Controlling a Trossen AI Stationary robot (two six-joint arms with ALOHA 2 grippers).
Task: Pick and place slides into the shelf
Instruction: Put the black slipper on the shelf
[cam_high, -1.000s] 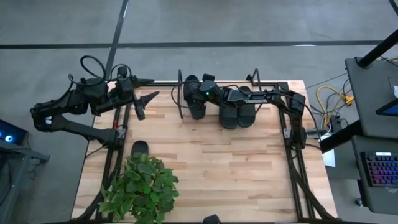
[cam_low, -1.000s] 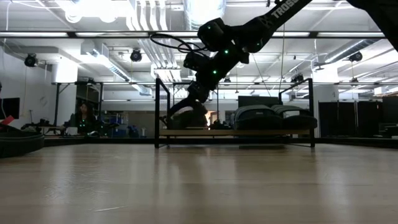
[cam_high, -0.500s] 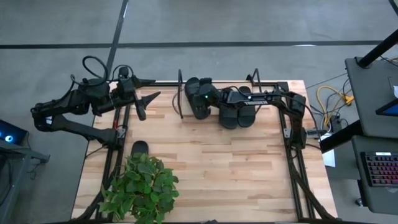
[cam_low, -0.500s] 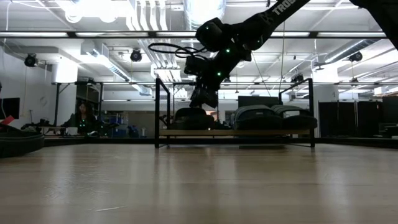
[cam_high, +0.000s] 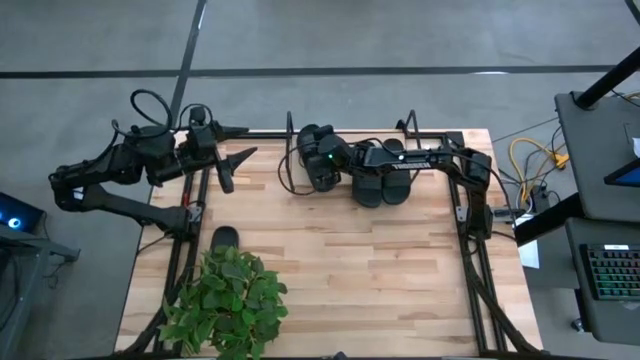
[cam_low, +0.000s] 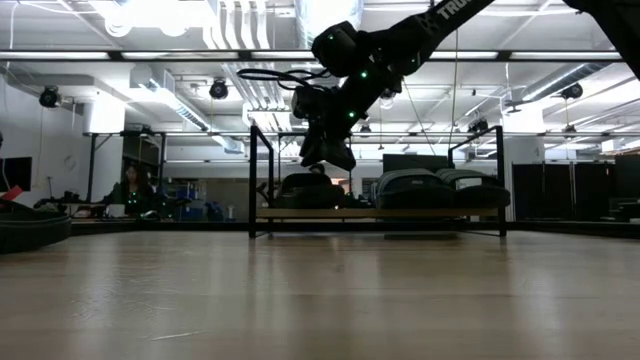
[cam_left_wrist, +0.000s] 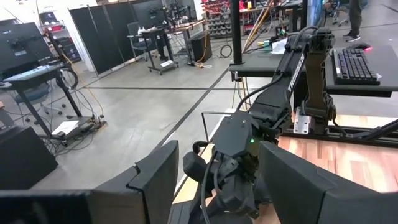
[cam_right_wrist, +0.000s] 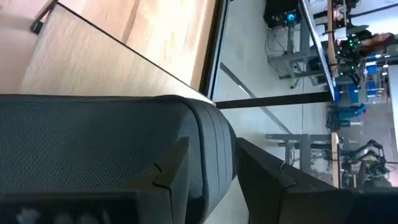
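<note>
Three black slides sit side by side on the shelf (cam_high: 291, 160) (cam_low: 400, 213): two toward its right end (cam_high: 368, 182) (cam_high: 396, 180) and one at its left end (cam_high: 318, 180) (cam_low: 305, 187), soles flat on the pale board. A fourth slide (cam_high: 225, 238) lies on the table by the plant. My right gripper (cam_low: 325, 160) (cam_right_wrist: 214, 177) hovers open just above the left-end slide, whose textured strap (cam_right_wrist: 93, 143) fills its wrist view. My left gripper (cam_high: 238, 145) (cam_left_wrist: 217, 180) waits open at the table's far left corner.
A leafy green plant (cam_high: 225, 300) stands at the table's near left corner, next to the loose slide. Black arm-mount frames (cam_high: 470, 215) run along both side edges. The middle and near right of the wooden tabletop (cam_high: 380, 270) is bare.
The right gripper has brought the tilted slide down level on the left end of the shelf board, let go of it and stayed just above it. The slide now rests flat beside the other two.
</note>
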